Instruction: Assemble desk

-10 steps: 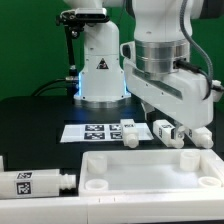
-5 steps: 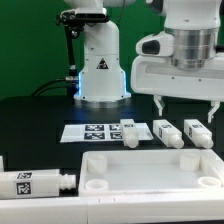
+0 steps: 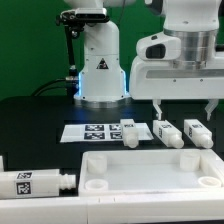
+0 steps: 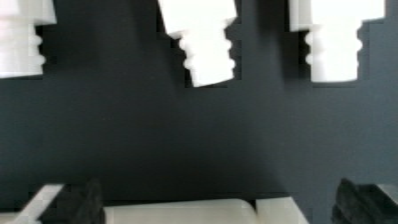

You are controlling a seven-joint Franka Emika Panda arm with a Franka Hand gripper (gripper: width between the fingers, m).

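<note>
The gripper (image 3: pixel 185 110) hangs wide open and empty above the legs (image 3: pixel 166 133), which lie in a row just beyond the tabletop (image 3: pixel 150 170), so an off-centre descent could land a finger on one leg and knock its close neighbours askew.

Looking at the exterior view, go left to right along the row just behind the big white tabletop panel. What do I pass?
marker board → first leg → middle leg → last leg
</note>
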